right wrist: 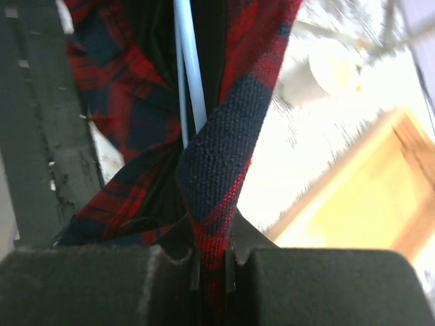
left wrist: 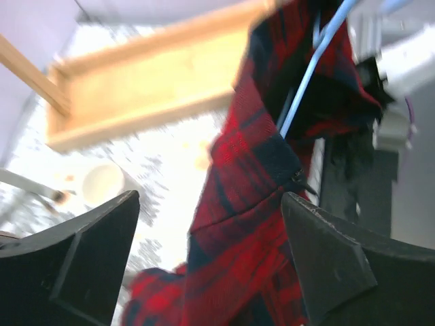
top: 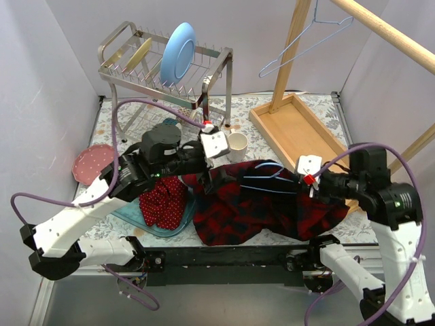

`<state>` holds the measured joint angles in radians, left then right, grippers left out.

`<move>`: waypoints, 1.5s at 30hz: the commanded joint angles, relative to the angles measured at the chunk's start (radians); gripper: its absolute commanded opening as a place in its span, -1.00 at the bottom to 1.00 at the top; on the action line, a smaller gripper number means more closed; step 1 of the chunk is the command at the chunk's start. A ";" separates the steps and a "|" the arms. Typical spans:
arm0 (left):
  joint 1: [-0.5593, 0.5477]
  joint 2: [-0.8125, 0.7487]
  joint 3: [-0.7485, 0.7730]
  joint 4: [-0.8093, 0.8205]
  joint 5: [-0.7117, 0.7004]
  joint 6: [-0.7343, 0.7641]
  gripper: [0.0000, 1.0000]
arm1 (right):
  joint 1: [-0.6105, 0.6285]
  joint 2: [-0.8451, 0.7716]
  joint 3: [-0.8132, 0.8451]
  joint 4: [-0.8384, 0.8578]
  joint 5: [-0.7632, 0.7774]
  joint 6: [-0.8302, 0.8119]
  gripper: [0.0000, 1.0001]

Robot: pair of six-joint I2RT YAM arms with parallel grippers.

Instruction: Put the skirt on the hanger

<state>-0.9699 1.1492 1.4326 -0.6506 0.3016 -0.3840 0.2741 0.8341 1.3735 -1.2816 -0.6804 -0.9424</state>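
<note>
Top external: crumpled red polka-dot skirt (top: 165, 204)

Red white-dotted skirt (top: 163, 202), red-navy plaid shirt (top: 262, 219)

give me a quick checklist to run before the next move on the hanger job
1. right claw gripping cloth: ok, shut on the plaid garment.
2. left claw free: ok, open, gripping nothing.
3. correct garment on the blue hanger: ok, it sits inside the plaid garment.
4. skirt reachable: ok, lying loose beside the plaid garment, ungripped.
5. spare hanger available: ok, hanging from the wooden rail.
6. blue hanger's hook free: ok, not hidden by cloth.
</note>
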 commanded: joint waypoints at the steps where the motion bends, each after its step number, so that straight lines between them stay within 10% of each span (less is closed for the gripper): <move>1: 0.005 -0.066 0.101 0.083 -0.119 -0.032 0.81 | -0.100 -0.087 -0.017 0.074 0.112 0.126 -0.97; 45: 0.005 -0.434 -0.314 0.213 -0.268 -0.127 0.96 | -0.329 0.063 0.245 0.591 0.896 0.967 -0.97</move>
<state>-0.9695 0.7300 1.1366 -0.4641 0.0406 -0.5171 -0.0444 0.9157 1.5379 -0.9096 0.1097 -0.0685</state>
